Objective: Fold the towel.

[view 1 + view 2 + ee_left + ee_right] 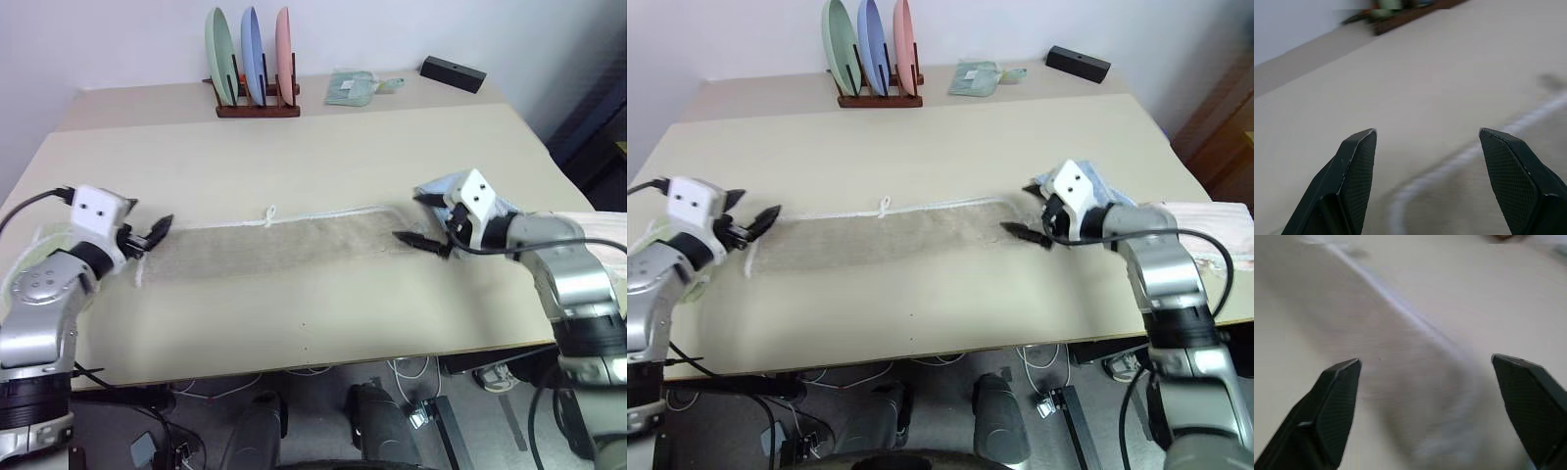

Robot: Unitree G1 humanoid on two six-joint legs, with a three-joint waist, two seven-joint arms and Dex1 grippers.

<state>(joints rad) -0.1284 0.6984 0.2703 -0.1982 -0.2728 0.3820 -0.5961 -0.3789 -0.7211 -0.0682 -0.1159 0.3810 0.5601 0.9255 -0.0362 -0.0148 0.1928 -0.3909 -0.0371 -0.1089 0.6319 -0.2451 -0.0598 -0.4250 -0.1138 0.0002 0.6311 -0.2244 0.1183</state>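
Head views: towel [269, 247] lies flat on the table [294, 166] as a long narrow strip running left to right, white corded trim along its far edge, small loop [270, 214] near the middle of that edge. Left gripper [152, 236] sits at the towel's left end, fingers apart, nothing between them. Right gripper [423, 244] sits at the towel's right end, fingers spread, not holding anything. A light blue folded cloth [1095, 184] lies just behind the right gripper, partly hidden by the wrist. At the back of the table: a wooden rack [257, 106] with 3 upright plates (green, blue, pink), a light green dustpan with a brush to its right, and a black box [453, 73] further right.

Left wrist view: both fingers [1356, 166] stand wide, empty gap. Through the gap, bare tabletop, with the towel's white trim [1459, 159] curving around its corner.

Right wrist view: fingers [1337, 396] wide apart, nothing held. Towel end [1400, 367] lies beneath and ahead of them, trim running diagonally along 1 edge; picture is blurred, contact with the cloth can't be judged.
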